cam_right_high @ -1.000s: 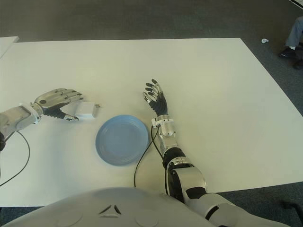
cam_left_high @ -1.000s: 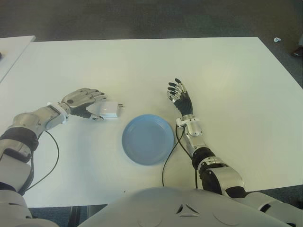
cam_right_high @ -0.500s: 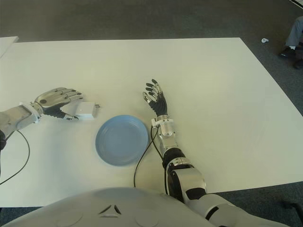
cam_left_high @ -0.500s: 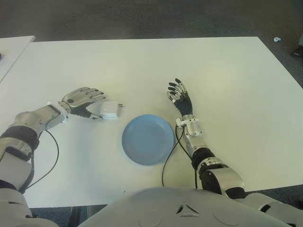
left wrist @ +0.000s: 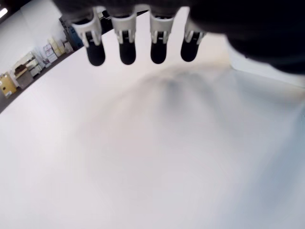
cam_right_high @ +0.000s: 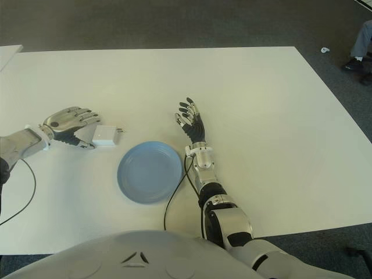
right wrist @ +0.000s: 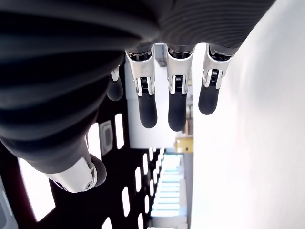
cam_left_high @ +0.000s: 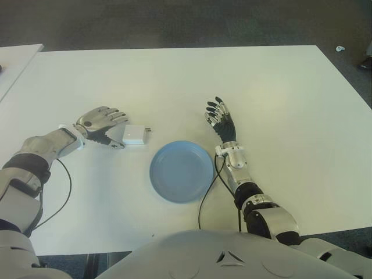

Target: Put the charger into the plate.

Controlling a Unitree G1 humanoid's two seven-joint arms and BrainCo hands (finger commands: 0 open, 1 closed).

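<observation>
Scene: my white bench (cam_left_high: 174, 75), photographed from my head, a blue plate (cam_left_high: 181, 171) near the front edge.
Charger: the white charger (cam_left_high: 135, 134) lies flat on the bench, prongs toward the plate, just beside its rim and outside it.
Left robot hand (cam_left_high: 102, 124): beside the charger, fingers loosely spread, gripping nothing; placed, I judge, to take the block.
Right robot hand (cam_left_high: 220, 118): idle right of the plate, fingers extended, holding nothing.

Left hand (cam_left_high: 100, 125): we kept it almost still.
Charger (cam_left_high: 135, 135): now free, beside our fingers.
</observation>
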